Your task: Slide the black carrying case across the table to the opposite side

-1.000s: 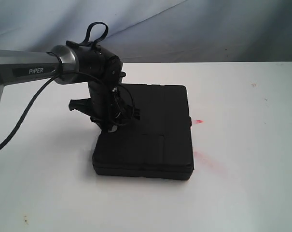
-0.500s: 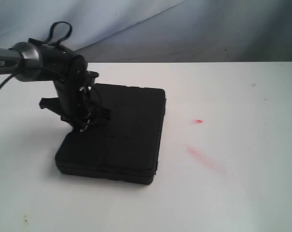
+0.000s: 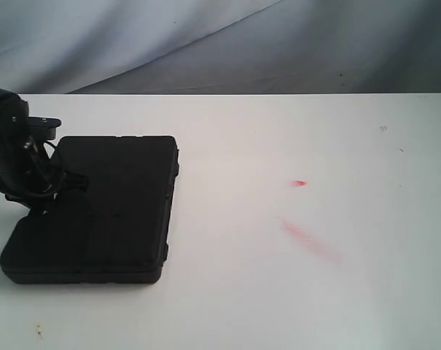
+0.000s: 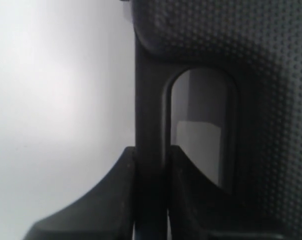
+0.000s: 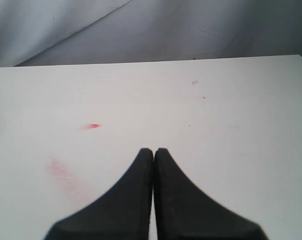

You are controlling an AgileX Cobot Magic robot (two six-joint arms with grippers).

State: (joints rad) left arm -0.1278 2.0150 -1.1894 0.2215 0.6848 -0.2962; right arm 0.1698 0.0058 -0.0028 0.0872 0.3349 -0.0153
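- Black plastic case, flat with rounded corners, lies on a wide white table. In the exterior view it sits at the far left, nearer the back edge than the front.
- At the case's left edge, the left gripper holds it. In the wrist view the jaws are closed to a narrow gap, pinching the thin rim beside the handle slot, with one finger on each side of that rim.
- The right gripper is pressed fully closed with nothing between its fingers. It hangs over bare table, well apart from the case.
- Right of centre on the tabletop are a small red dab and a fainter red smear, both well clear of the case.
- Behind the table hangs a grey cloth.
- Progress, as a judgement: the slide looks nearly or wholly done, since the case is at one extreme side and most of the table is to its right.
- The left edge of the table is outside the exterior view, so I cannot tell how much room remains there.
- What seems left is a short final pull, if any. After that the left jaws need to open and the arm to draw away.
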